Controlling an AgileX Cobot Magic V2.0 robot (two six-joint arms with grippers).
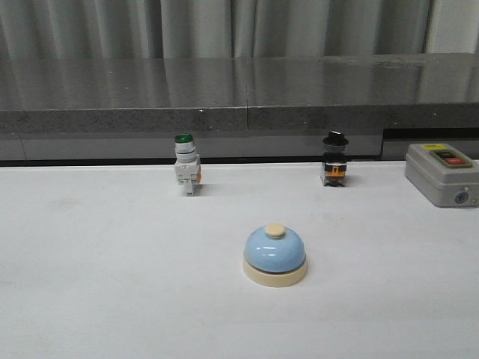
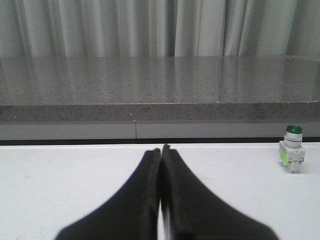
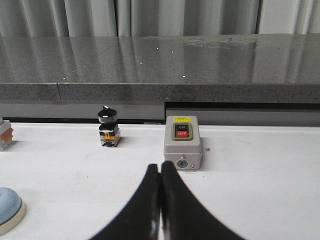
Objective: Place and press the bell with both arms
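Observation:
The light-blue bell point(image 1: 275, 254) with its cream base and cream button stands upright on the white table, near the middle. Its edge also shows in the right wrist view as the bell point(image 3: 9, 208). Neither arm appears in the front view. My left gripper point(image 2: 161, 148) is shut with nothing between its dark fingers, well up over the table and apart from the bell. My right gripper point(image 3: 160, 166) is shut too, empty, with the bell off to one side of it.
A green-capped white push-button switch point(image 1: 186, 164) stands behind the bell at the left. A black-knobbed switch point(image 1: 334, 159) stands at the back right, and a grey box with red and black buttons point(image 1: 441, 173) sits at the far right. A grey stone ledge point(image 1: 239, 93) runs along the back.

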